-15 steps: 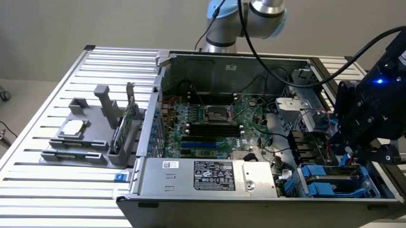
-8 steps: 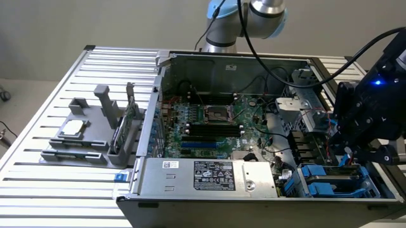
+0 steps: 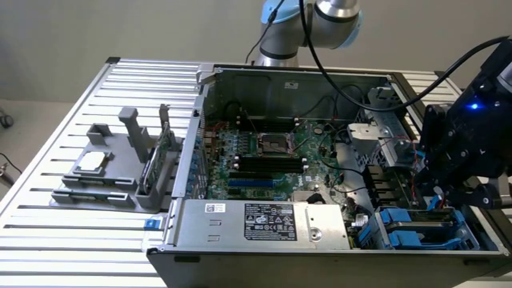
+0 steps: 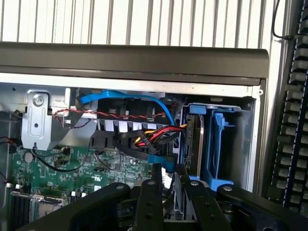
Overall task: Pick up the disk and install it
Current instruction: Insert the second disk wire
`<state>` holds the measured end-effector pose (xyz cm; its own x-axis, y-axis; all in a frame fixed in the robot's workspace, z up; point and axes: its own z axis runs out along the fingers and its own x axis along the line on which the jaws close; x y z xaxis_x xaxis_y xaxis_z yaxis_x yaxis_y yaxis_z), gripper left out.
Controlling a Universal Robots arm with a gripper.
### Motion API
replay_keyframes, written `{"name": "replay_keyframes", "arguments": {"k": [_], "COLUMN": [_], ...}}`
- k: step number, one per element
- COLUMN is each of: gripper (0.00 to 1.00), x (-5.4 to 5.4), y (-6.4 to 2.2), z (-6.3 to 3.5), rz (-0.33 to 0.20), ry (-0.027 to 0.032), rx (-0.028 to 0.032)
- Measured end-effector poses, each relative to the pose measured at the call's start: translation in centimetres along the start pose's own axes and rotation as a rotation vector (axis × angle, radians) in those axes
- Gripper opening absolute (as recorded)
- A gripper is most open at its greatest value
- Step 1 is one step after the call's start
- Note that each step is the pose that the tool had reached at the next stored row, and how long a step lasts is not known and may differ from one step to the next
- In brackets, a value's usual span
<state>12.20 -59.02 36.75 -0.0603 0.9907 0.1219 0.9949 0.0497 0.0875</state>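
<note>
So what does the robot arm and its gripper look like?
The arm has silver-grey tubular links with light blue joint caps and a black cable running down it. The gripper is black and boxy, with a small blue light lit; its fingers are black bars with screw holes.

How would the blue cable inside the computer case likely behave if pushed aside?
The blue cable probably flexes easily: it runs in a loose curve. It looks thin and flat, so it is likely light. It drops among other wires, so it might snag them.
</note>
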Motion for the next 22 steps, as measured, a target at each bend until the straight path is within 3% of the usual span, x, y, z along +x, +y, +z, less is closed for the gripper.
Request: {"name": "replay_keyframes", "arguments": {"k": [12, 14, 22], "gripper": [0.26, 0.17, 0.16], "x": [0.09, 0.12, 0.16], "y": [0.06, 0.06, 0.06], "z": [0.28, 0.32, 0.42], "rz": [0.000, 0.000, 0.000], "ry": [-0.0001, 0.0001, -0.0001], "rx": [-0.0016, -0.0017, -0.0019]}}
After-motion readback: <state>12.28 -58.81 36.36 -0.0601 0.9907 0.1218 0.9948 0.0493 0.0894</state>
